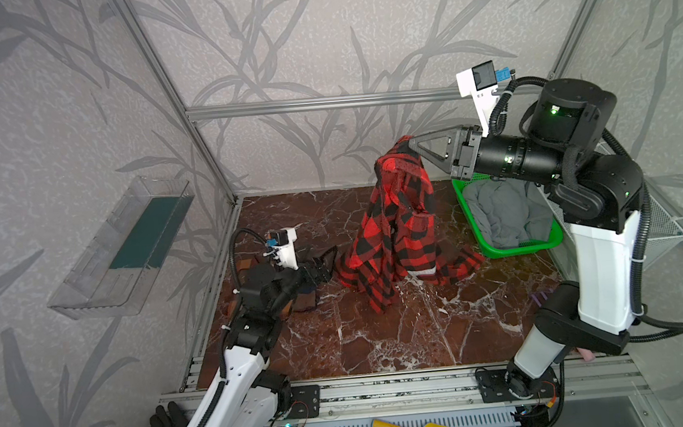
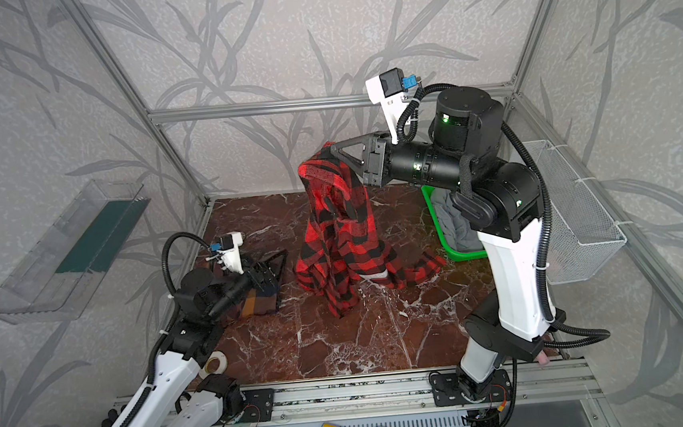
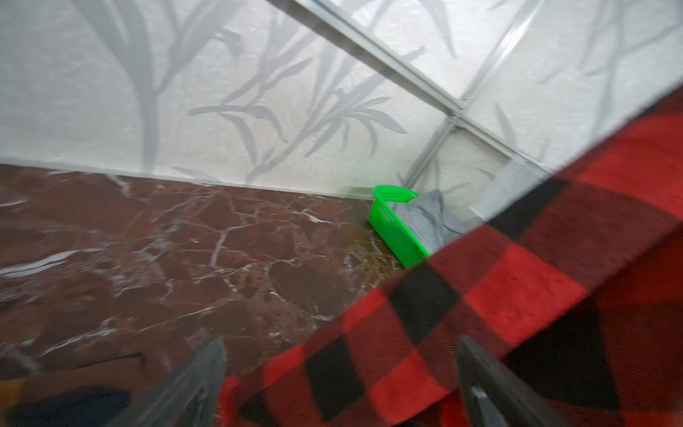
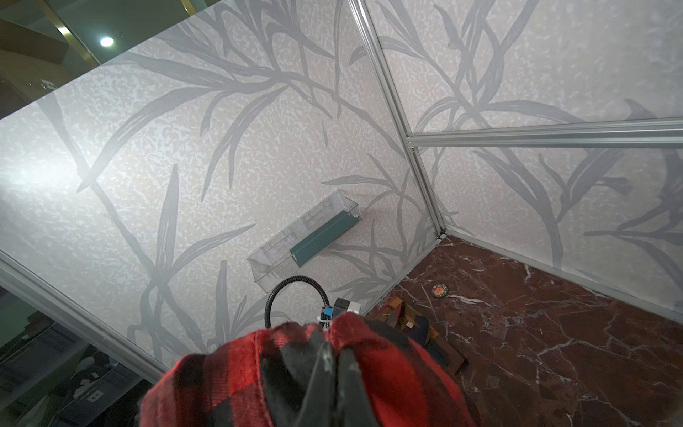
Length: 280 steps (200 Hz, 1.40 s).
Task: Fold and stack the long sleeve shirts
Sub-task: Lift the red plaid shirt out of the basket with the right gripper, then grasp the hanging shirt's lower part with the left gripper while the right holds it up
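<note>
1. right gripper [image 1: 412,144] is clamped on the red shirt [image 1: 399,226], pinching a fold near its top. in the right wrist view the fingers [image 4: 321,366] are together with cloth bunched round them.
2. red shirt hangs from that grip, high over the back middle of the table [image 1: 383,336]. its lower part and a sleeve lie on the marble, just beside the green basket [image 1: 501,250].
3. left gripper [image 1: 327,261] sits low at the left, fingers wide apart, gripping nothing. in the left wrist view the red shirt's edge lies between the fingers [image 3: 199,380]; can't tell if it touches them.
4. plaid shirt [image 2: 255,307] lies folded on the table's left side, under the left wrist.
5. basket holds a grey cloth [image 1: 506,210].
</note>
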Motion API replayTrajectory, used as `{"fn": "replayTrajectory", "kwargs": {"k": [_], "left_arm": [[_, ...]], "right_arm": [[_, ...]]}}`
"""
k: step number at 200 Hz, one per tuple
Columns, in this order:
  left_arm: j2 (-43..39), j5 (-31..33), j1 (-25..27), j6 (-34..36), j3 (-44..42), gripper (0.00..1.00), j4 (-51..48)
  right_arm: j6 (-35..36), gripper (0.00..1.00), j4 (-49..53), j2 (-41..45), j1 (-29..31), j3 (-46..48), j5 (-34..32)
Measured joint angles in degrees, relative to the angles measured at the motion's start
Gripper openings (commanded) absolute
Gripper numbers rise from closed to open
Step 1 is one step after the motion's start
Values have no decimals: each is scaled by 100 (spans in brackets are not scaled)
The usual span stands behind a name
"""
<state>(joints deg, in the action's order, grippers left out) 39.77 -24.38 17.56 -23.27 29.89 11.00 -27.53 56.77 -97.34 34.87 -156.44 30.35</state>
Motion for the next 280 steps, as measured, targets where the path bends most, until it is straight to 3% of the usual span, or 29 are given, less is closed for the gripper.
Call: {"fn": "replayTrajectory", "kwargs": {"k": [28,49,114,164,193,248,280], "left_arm": [[-251,-214,743,568,-186,89,229],[-195,-275,1154,957,-111,89,146],[315,-216,1679,1329,184,87,-28],[-68,83,2586,1875,197,90,-186],[278,568,2973,2511,208,90,-468],[470,1974,2979,3504,205,78,-413],[369,2422,2979,3753,177,81,-243]], "right_arm": [[-37,0,-83,151,-33,494,186],[-33,0,-85,149,-33,621,229],[42,0,-120,365,-33,1113,153],[275,0,-103,365,-35,1145,-83],[317,0,-98,367,-39,1169,-92],[367,0,-129,551,-39,1652,-31],[413,0,-168,765,-39,1897,-9]]}}
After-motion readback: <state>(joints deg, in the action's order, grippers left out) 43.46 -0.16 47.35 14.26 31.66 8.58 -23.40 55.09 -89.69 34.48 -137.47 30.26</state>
